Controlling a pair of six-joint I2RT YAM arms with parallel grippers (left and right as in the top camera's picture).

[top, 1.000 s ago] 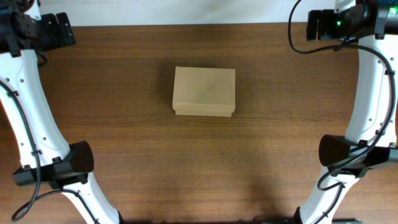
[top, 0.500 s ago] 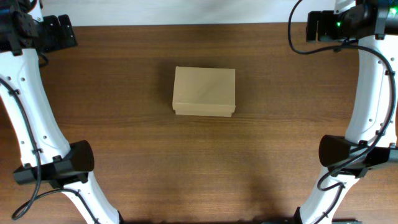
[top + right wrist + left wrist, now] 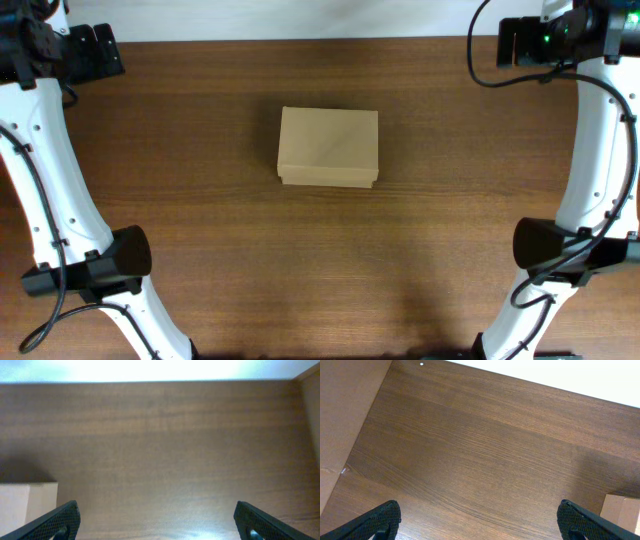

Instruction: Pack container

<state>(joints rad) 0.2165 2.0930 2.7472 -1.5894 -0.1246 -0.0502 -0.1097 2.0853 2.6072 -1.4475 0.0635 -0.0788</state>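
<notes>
Container [image 3: 328, 147] unmoved, lid shut; left pincer [image 3: 480, 522], right pincer [image 3: 157, 522] wide open, empty.

I see the container [image 3: 328, 147], a small plain light-brown cardboard box, lying flat with its lid shut near the middle of the table [image 3: 200, 230], slightly toward the far side. Its long sides run left to right, with the lid's lip along the near edge.

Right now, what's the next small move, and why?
Probably draw the right fingers back, right of the container. Its lid lies closed, so nothing can go in yet. The right fingers and left fingers both stand open and empty, well away from the container.
</notes>
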